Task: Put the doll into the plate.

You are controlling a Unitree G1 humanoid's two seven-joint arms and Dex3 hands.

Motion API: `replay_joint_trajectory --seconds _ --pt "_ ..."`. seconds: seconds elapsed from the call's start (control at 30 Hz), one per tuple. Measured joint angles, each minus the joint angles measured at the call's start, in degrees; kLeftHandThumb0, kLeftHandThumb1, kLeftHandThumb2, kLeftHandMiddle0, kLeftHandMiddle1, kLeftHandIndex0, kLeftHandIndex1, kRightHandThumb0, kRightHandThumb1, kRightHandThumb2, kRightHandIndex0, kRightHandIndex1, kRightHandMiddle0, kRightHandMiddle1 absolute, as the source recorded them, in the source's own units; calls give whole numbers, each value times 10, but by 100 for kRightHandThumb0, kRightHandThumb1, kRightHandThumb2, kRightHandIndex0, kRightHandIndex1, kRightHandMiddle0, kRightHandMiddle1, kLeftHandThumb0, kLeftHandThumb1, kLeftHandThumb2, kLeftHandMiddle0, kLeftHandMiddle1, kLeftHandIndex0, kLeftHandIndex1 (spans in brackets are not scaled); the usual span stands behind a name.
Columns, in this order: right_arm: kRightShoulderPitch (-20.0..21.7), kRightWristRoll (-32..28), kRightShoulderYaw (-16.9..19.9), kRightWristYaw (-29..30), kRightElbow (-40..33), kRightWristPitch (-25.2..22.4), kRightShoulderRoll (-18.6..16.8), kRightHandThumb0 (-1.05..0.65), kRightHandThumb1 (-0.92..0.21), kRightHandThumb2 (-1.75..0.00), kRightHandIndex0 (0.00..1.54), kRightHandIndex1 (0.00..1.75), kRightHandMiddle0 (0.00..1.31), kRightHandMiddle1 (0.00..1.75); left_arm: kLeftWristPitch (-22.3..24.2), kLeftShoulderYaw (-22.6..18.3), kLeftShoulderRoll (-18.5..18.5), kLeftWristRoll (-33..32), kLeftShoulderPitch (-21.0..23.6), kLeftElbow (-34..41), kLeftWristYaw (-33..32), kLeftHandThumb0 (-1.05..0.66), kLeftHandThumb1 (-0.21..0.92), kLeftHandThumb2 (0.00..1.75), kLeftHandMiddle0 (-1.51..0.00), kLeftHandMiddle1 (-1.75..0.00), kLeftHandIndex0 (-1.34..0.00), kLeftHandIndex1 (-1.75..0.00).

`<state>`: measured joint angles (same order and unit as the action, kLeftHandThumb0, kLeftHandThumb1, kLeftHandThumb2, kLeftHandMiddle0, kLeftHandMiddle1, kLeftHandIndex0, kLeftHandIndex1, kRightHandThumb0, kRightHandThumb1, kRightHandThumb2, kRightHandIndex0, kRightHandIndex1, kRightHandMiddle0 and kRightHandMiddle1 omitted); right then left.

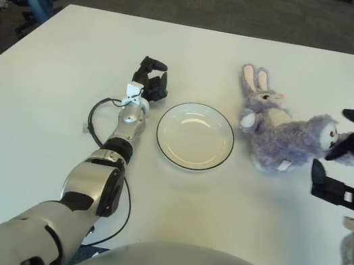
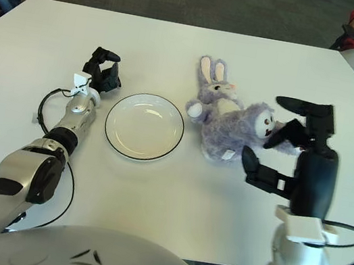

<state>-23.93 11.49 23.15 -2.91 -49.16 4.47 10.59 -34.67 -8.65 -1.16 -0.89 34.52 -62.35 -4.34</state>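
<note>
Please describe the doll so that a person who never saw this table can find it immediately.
On the white table, look to the right of the round white plate with the dark rim. The doll lies there on its side, just in front of the right hand, whose fingers are open. It is the only soft thing: a fluffy purple rabbit with pink-lined ears.

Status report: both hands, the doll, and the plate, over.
Right hand open beside purple plush bunny doll, not gripping. Left hand idle left of white black-rimmed plate. Doll on table, right of plate. Path clear.
</note>
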Motion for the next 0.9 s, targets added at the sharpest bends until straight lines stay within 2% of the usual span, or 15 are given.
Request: replay_joint_trajectory --seconds 0.1,0.2,0.33,0.5,0.6,0.73,0.9 --pt "-6 27 7 1 -2 -2 0 -85 -58 -50 76 175 0 70 0 1 0 0 0 0 0 -39 62 94 -95 -175 -38 -175" --pt "-14 51 11 3 -1 -2 -1 -89 -63 -43 71 175 0 59 0 1 0 0 0 0 0 -39 62 94 -95 -175 -38 -175" --pt "-21 68 20 13 1 6 -3 -89 -66 -39 75 175 0 47 0 1 0 0 0 0 0 -39 62 93 -95 -175 -38 -175" --pt "-24 74 34 28 15 30 -3 -76 -55 -47 78 175 0 35 1 1 0 0 0 0 2 -39 62 93 -96 -175 -38 -175" --pt "-26 58 42 31 27 44 -6 -65 -43 -65 76 175 0 23 1 1 0 0 0 0 5 -39 63 92 -96 -175 -37 -175" --pt "-37 11 65 27 52 68 -6 -58 -38 -73 71 175 0 12 0 1 0 -1 0 0 6 -39 64 91 -96 -175 -37 -175" --pt "-59 -36 96 7 68 71 1 -51 -35 -82 64 175 0 2 1 1 0 -1 0 1 6 -39 64 90 -95 -175 -36 -175"
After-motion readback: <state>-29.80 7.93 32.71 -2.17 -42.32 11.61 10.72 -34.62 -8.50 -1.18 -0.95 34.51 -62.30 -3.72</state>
